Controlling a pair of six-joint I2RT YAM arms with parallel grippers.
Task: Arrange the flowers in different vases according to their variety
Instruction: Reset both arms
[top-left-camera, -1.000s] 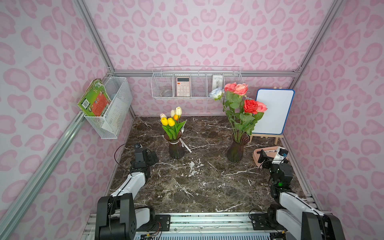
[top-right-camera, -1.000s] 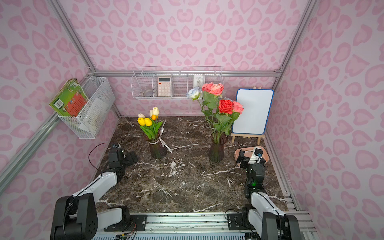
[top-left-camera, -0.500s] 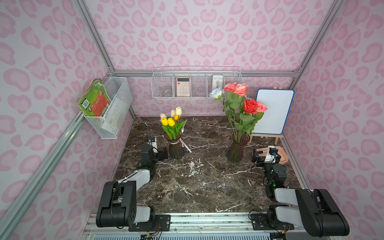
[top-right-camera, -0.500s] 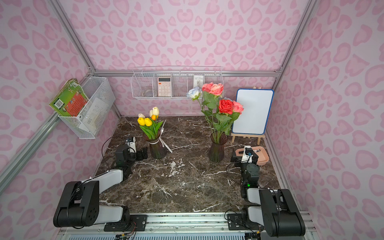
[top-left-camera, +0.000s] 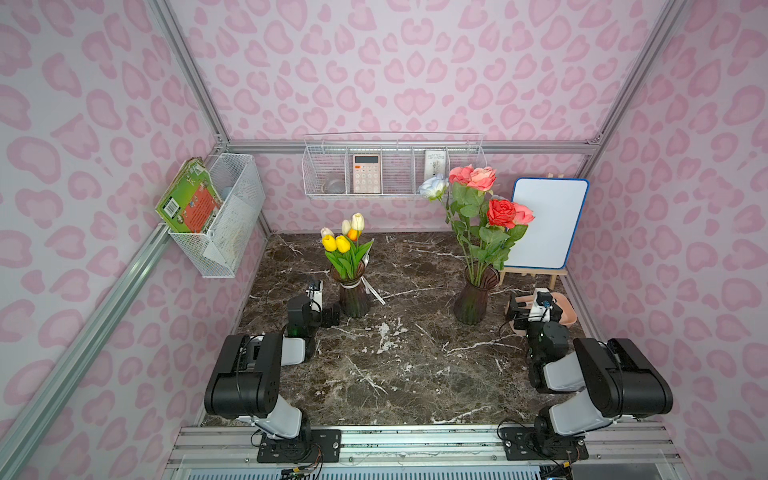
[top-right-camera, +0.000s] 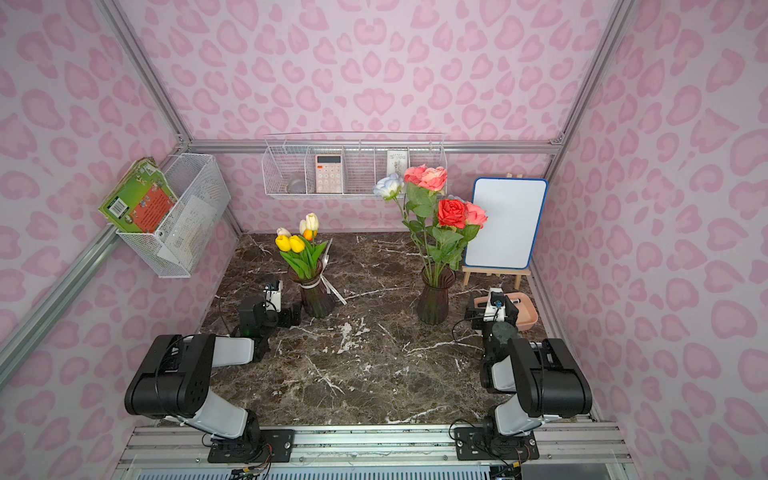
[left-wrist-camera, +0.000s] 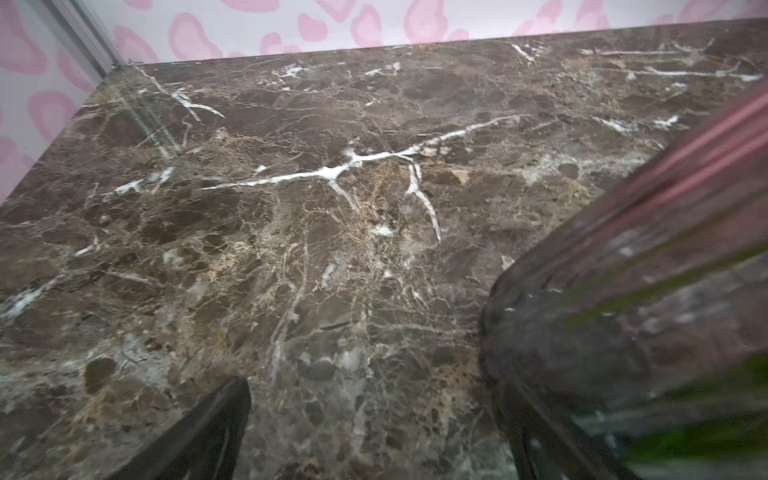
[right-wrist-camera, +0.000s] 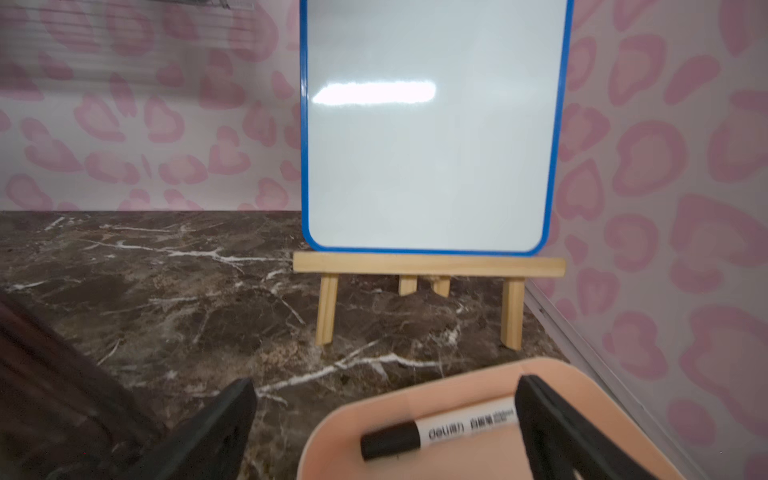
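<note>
Both top views show yellow, orange and cream tulips (top-left-camera: 345, 243) standing in the ribboned vase (top-left-camera: 353, 297). Pink, red and white roses (top-left-camera: 484, 203) stand in the plain vase (top-left-camera: 471, 301). My left gripper (top-left-camera: 332, 314) lies low on the marble, just left of the ribboned vase, open and empty. In the left wrist view that vase (left-wrist-camera: 631, 299) fills one side, with green stems inside, against one of the fingers (left-wrist-camera: 216, 428). My right gripper (top-left-camera: 517, 309) is open over the pink tray (top-left-camera: 567, 313), right of the rose vase (right-wrist-camera: 45, 374). Nothing is held.
A black-capped marker (right-wrist-camera: 436, 432) lies in the pink tray (right-wrist-camera: 457, 382). A blue-framed whiteboard (top-left-camera: 546, 224) on a wooden easel stands at the back right. Wire baskets hang on the back wall (top-left-camera: 392, 172) and the left wall (top-left-camera: 224, 224).
Both arms' elbows have swung forward. The left gripper has slid right, up beside the ribboned vase. The right gripper has shifted slightly left over the tray. Both stayed open.
</note>
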